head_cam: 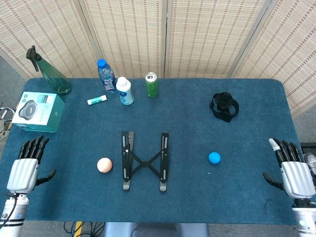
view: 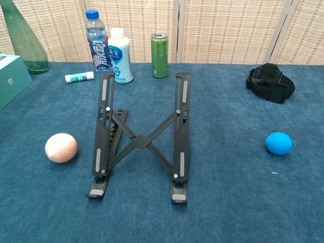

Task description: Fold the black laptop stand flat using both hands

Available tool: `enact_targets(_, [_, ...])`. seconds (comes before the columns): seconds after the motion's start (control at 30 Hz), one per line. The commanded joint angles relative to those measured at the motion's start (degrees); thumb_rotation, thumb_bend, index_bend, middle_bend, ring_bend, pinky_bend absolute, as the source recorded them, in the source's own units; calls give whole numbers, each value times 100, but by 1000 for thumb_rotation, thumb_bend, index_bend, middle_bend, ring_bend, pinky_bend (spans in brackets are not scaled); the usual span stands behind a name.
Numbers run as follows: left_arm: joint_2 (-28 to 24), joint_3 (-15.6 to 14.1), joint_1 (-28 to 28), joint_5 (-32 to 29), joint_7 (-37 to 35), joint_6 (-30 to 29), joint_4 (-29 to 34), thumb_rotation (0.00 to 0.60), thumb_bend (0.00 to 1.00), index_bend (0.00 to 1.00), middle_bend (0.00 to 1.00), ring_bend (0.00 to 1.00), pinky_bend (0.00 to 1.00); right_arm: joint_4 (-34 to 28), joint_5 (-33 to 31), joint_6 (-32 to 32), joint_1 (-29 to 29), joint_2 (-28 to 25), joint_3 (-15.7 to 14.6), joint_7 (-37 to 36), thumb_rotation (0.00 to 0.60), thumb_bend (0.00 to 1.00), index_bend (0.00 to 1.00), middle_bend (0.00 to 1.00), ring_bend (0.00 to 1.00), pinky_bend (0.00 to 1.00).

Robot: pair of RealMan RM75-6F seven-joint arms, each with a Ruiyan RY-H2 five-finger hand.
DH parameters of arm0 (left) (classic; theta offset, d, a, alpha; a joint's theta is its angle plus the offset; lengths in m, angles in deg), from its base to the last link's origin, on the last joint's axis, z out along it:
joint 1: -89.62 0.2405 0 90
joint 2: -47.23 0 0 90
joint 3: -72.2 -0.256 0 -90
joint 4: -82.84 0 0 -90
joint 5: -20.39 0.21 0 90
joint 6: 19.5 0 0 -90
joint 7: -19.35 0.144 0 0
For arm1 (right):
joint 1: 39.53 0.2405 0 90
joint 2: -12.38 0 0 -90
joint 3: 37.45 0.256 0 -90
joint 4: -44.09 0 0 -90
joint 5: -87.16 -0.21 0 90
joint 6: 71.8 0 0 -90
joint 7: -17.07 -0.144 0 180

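Note:
The black laptop stand (head_cam: 144, 161) stands unfolded in the middle of the blue table, its two rails spread apart and joined by a crossed brace; in the chest view the black laptop stand (view: 142, 137) rises toward the back with its feet nearest me. My left hand (head_cam: 25, 165) is held above the table's left front edge, fingers straight and apart, holding nothing. Above the right front edge my right hand (head_cam: 292, 170) is held the same way, empty. Both hands are far from the stand. Neither hand appears in the chest view.
A pink ball (head_cam: 104, 165) lies just left of the stand and a blue ball (head_cam: 214, 158) to its right. Along the back are a green spray bottle (head_cam: 52, 76), water bottle (head_cam: 106, 76), white bottle (head_cam: 125, 91), green can (head_cam: 151, 85), glue stick (head_cam: 97, 100), black strap (head_cam: 224, 106). A teal box (head_cam: 38, 111) sits left.

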Motion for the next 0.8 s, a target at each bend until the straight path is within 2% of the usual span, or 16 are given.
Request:
enact_targets(0.03, [7, -3, 1, -27, 4, 21, -5, 600, 187, 0, 0, 0, 0, 0, -8, -17, 9, -2, 2, 9, 600, 146, 0, 100, 0, 0])
enact_targets(0.53, [-7, -13, 19, -20, -6, 13, 8, 600, 187, 0, 0, 0, 0, -63, 78, -261, 249, -62, 80, -116, 600, 146, 0, 100, 0, 0])
enact_targets(0.8, [58, -23, -19, 38, -35, 53, -18, 600, 187, 0, 0, 0, 0, -211, 318, -710, 614, -139, 112, -939, 600, 146, 0, 100, 0, 0])
